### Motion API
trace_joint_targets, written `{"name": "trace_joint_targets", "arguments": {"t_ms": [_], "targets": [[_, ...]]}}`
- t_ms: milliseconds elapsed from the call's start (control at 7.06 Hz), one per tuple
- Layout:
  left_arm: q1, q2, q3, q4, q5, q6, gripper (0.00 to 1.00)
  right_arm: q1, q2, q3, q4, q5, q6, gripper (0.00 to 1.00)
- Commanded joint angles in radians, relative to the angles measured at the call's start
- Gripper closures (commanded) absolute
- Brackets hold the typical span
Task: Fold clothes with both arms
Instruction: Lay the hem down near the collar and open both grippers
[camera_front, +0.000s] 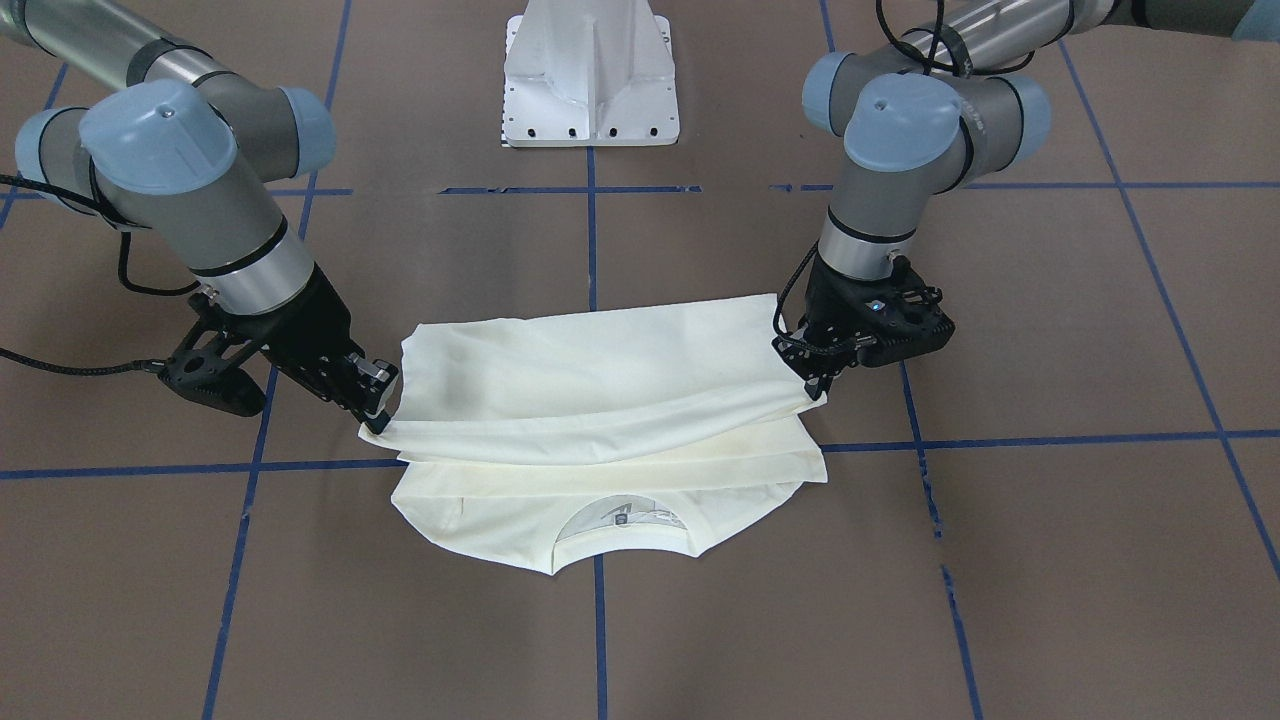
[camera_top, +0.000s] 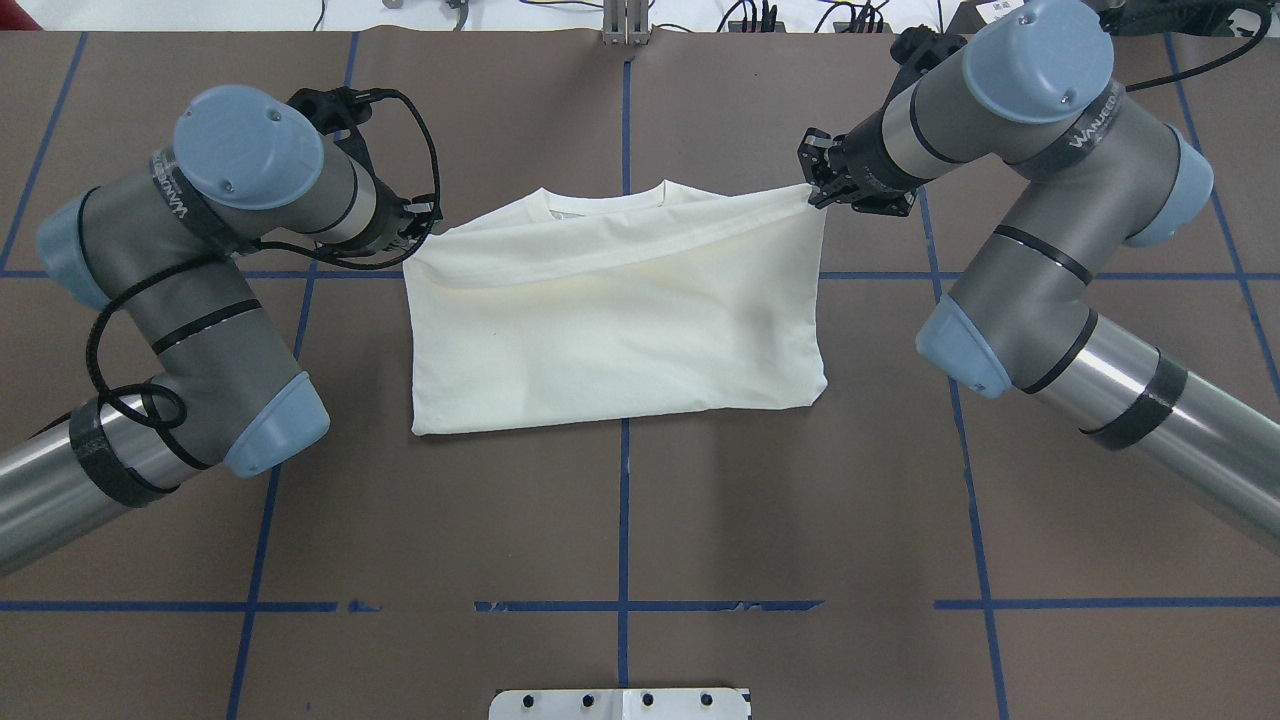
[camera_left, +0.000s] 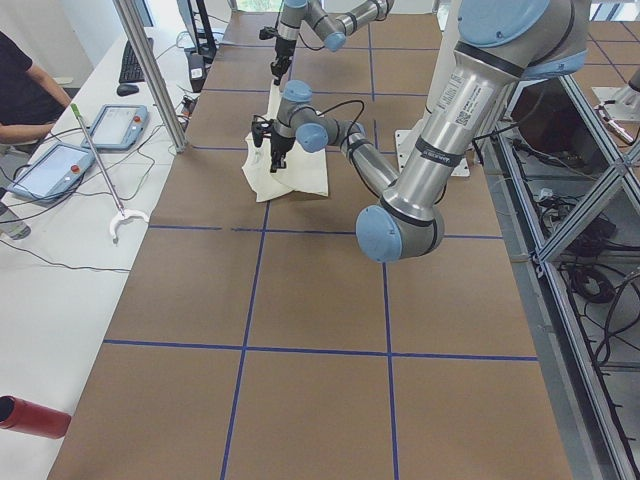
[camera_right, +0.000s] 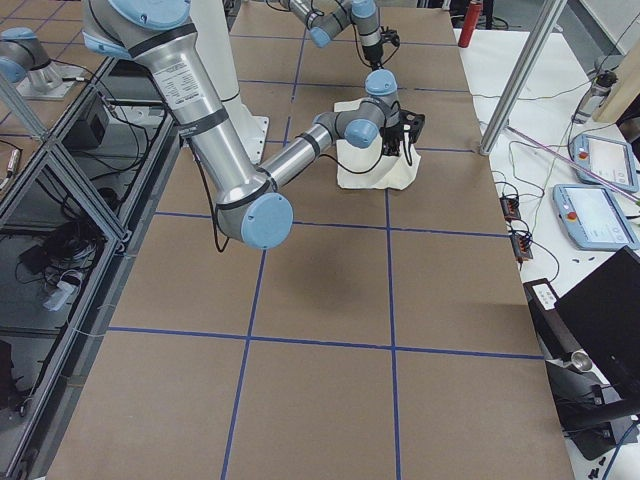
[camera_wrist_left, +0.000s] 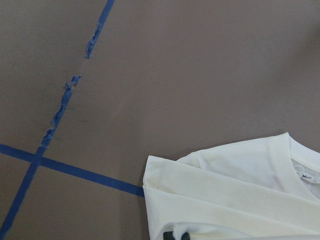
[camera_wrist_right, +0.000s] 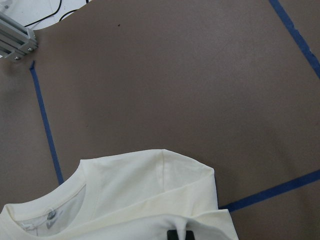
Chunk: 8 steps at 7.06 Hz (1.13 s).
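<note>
Two corners of the T-shirt (camera_front: 600, 390), on its raised upper layer, are pinched: one in my left gripper (camera_front: 815, 385), one in my right gripper (camera_front: 376, 415). It lies folded mid-table (camera_front: 1000, 560), collar toward the edge opposite my base (camera_front: 590, 80).

Taped brown table (camera_top: 800, 500), perhaps tablets (camera_left: 52, 168)

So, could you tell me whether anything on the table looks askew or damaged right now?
On the T-shirt, the lifted edge runs askew: the right tool holds its corner nearer the collar than the left tool does. The blue tape line is also frayed and broken in the left wrist view.
</note>
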Motion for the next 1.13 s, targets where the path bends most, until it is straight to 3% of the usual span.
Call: {"name": "trace_joint_targets", "arguments": {"t_ms": [0,567,708,850,992], "targets": [[0.001,-0.034,0.045,-0.001,0.002,-0.005,1.00,-0.001,0.012,-0.030,0.009,0.002,0.001,1.00],[0.006,-0.044,0.057,-0.006,0.002,-0.007,1.00,-0.008,0.009,-0.103,0.128,0.000,-0.002,1.00],[0.006,-0.051,0.066,-0.006,0.002,-0.008,0.89,-0.008,0.011,-0.106,0.130,0.000,-0.004,0.97],[0.007,-0.074,0.092,-0.006,0.002,-0.032,0.87,-0.010,0.014,-0.105,0.132,0.000,-0.002,0.95],[0.007,-0.102,0.138,-0.006,0.004,-0.075,0.55,-0.011,0.012,-0.108,0.144,0.000,-0.001,0.63]]}}
